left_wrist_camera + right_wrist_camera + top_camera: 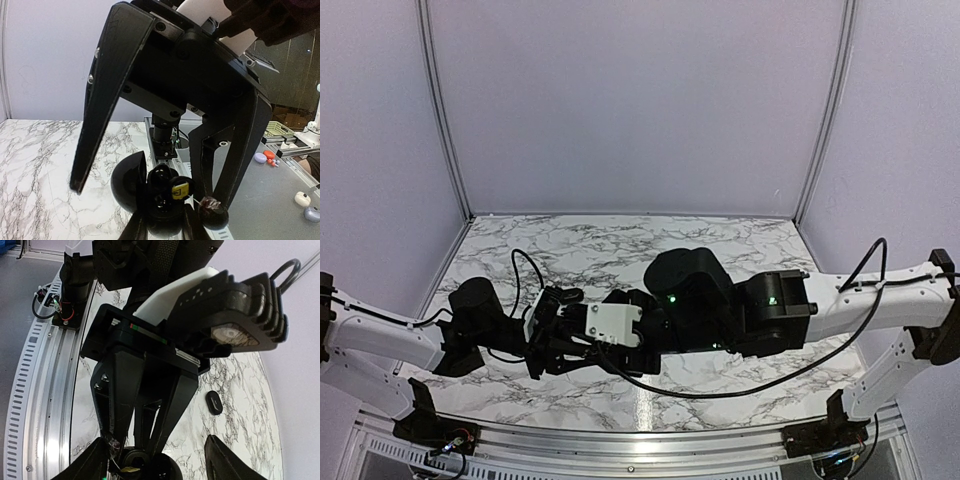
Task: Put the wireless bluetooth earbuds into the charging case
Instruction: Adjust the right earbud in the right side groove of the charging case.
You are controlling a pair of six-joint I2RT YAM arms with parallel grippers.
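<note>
The two arms meet over the left-centre of the marble desk (720,250), towards its near half. The left pincer (166,226) is closed tight on the charging case (161,206), gripping the lower part of the round black shell. The case's lid (127,182) stands open on the left in the left wrist view. A small yellowish patch (180,190) shows inside the case.

The right pincer (149,197) comes in from the right with its jaws spread wide, one finger on each side of the case, and grips nothing. A small dark rounded thing (212,212) sits at the tip of one of its fingers, just beside the case. Whether this is an earbud cannot be told.

One small glossy black oval, apparently a closed case, lies flat on the desk, apart from both pincers and just beyond the left one. The top view is too dark around the pincers to show any earbuds.
</note>
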